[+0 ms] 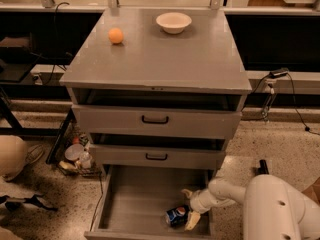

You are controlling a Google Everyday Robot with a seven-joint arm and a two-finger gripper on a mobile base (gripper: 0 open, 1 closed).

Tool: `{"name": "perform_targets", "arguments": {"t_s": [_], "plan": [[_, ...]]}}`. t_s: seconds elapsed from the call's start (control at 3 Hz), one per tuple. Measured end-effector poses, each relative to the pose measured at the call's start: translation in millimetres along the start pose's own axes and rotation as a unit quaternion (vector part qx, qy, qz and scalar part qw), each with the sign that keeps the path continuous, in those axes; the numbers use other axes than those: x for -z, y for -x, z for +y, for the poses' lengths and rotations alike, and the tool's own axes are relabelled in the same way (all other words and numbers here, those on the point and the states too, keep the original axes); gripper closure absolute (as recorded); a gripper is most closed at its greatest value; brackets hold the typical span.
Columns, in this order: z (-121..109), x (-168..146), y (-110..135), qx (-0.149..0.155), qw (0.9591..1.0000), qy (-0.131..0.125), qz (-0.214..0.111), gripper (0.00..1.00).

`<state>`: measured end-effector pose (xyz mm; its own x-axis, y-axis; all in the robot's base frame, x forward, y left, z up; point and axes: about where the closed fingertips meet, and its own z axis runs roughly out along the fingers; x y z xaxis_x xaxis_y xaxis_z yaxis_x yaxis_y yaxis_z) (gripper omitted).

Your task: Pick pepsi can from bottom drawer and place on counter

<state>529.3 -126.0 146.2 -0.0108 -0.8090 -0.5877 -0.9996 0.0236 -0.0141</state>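
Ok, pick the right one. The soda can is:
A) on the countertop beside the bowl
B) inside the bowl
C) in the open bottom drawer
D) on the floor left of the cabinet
C: the soda can sits on the floor of the open bottom drawer, near its front right corner, with the pincer open just to its right.

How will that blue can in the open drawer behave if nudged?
The pepsi can seems to lie on its side on the flat bottom drawer floor, so it would probably roll. Its smooth metal likely slips. The end effector sits open right beside it.
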Motion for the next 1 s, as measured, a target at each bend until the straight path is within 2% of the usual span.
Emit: {"name": "perform_targets", "arguments": {"t_s": [0.33,0.67,1.0], "plan": [[1,-41,0,0.003,0.9996,0.024,-0.016,0.02],[4,-54,6,0.011,0.9993,0.031,-0.020,0.24],[5,-40,14,0.018,0.9992,0.018,-0.031,0.47]]}}
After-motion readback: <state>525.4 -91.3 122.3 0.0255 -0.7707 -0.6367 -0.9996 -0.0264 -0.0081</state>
